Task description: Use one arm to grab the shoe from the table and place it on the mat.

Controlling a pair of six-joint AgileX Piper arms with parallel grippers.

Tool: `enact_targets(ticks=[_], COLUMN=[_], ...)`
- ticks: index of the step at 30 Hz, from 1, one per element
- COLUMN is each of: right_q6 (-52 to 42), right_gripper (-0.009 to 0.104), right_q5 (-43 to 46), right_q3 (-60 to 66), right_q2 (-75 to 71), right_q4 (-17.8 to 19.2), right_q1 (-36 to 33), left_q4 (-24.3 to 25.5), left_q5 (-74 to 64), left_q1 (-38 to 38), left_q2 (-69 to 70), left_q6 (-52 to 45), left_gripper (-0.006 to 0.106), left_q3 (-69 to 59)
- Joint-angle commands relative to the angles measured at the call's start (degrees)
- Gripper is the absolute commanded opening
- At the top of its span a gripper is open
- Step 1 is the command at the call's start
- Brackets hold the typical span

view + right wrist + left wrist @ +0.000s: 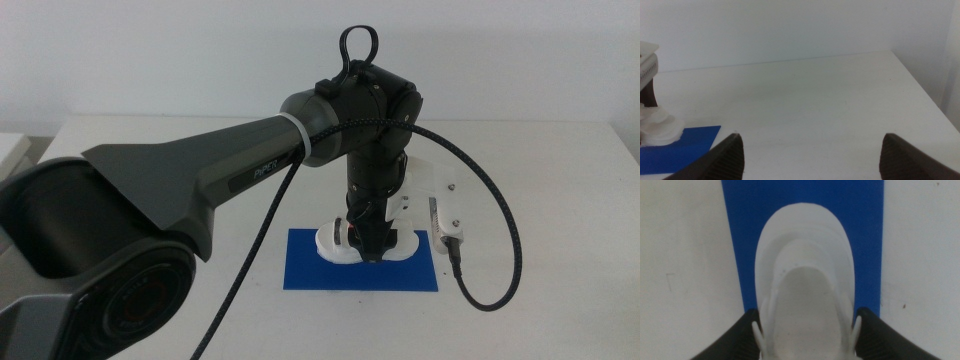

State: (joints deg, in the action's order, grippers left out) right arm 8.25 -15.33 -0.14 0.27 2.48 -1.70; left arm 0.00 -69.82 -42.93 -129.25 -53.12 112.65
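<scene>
Now the left black gripper (807, 340) hugs the small white chunky shoe (805, 275) from both sides, right over the flat dark-blue mat (360, 262), its long side running left to right. The right gripper (810, 155) waits open, far off to the right.

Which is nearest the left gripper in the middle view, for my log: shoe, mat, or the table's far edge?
1. shoe: between the left gripper jaws.
2. mat: directly beneath.
3. table far edge: well behind the arm.

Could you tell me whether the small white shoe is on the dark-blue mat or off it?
Not yet on it: the small white shoe is held over the flat dark-blue mat, with the left gripper shut on its sides.
</scene>
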Motion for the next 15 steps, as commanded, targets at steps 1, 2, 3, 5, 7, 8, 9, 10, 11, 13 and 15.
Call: enact_targets(ticks=[1,2,3,5,7,8,9,10,11,13,15], right_q6=[-0.35,-0.35,-0.35,-0.35,-0.35,-0.35,-0.35,-0.35,-0.35,-0.35,-0.35], right_gripper=[0.079,0.079,0.079,0.079,0.079,0.079,0.079,0.079,0.079,0.079,0.079], right_q5=[0.37,0.37,0.37,0.37,0.37,0.37,0.37,0.37,0.37,0.37,0.37], right_q3=[0.14,0.14,0.14,0.14,0.14,0.14,0.14,0.14,0.14,0.14,0.14], right_q2=[-0.27,-0.27,-0.27,-0.27,-0.27,-0.27,-0.27,-0.27,-0.27,-0.27,-0.27], right_q4=[0.27,0.27,0.27,0.27,0.27,0.27,0.27,0.27,0.27,0.27,0.27], right_q1=[0.01,0.01,0.01,0.01,0.01,0.01,0.01,0.01,0.01,0.01,0.01], left_q4=[0.54,0.66,0.93,1.43,2.03,2.14,2.55,2.55,2.55,2.02,1.77], left_q5=[-0.14,-0.14,-0.14,-0.14,-0.14,-0.14,-0.14,-0.14,-0.14,-0.14,-0.14], left_q1=[0.00,0.11,0.09,0.09,0.09,0.09,0.09,0.09,0.09,0.20,0.18], left_q2=[0.06,-0.07,-0.56,-1.28,-1.84,-2.05,-2.37,-2.36,-2.51,-2.61,-2.73], left_q6=[2.60,3.90,4.34,4.34,4.34,4.34,4.34,4.34,4.34,4.16,4.06], left_gripper=[0.009,0.009,0.009,0.009,0.009,0.009,0.009,0.010,0.011,0.015,0.028], left_q3=[-0.02,-0.02,-0.02,-0.02,-0.02,-0.02,-0.02,-0.02,-0.02,-0.02,-0.02])
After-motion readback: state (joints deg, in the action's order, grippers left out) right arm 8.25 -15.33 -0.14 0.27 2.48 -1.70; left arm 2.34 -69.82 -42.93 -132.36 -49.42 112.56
